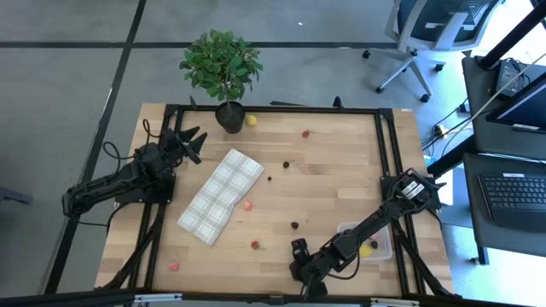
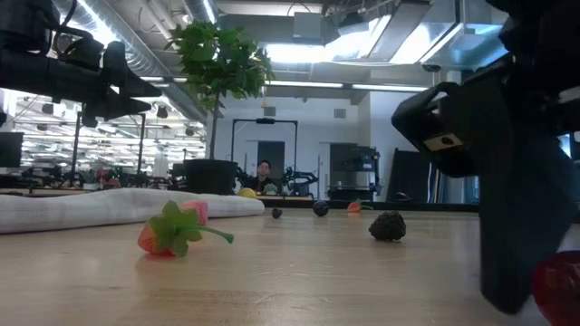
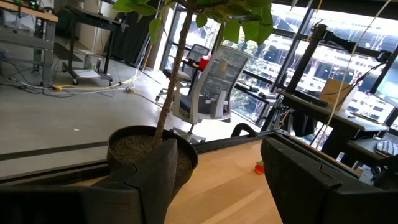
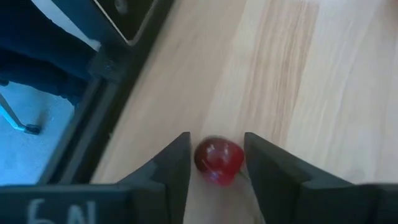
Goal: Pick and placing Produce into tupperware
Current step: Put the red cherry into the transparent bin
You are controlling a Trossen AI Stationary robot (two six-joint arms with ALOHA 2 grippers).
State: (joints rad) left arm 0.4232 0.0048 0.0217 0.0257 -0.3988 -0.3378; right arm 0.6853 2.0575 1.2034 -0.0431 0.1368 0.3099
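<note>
My right gripper [image 4: 217, 163] is down at the table's near edge [image 1: 309, 280], its fingers closing on a small red produce piece [image 4: 217, 160], which also shows in the low view [image 2: 557, 285]. The clear tupperware [image 1: 382, 249] stands just right of it with a yellow piece [image 1: 365, 251] and a dark piece inside. More produce lies scattered on the wood: a strawberry [image 2: 172, 231], a dark berry [image 2: 388, 225], a lemon [image 1: 251, 120]. My left gripper [image 3: 217, 186] waits open at the far left, by the plant pot [image 1: 229, 117]. My right gripper is closing on the red piece from two opposite sides [image 4: 236, 163] with its two fingers. The fingers slant down from above, toward the table's near edge. The piece rests on the wood between them.
A white-and-grey plaid cloth [image 1: 220, 196] lies folded left of centre. The potted plant [image 1: 220, 64] stands at the far edge. A black frame rail [image 4: 118, 68] runs along the near edge, close beside my right gripper. Bare wood lies in the table's middle.
</note>
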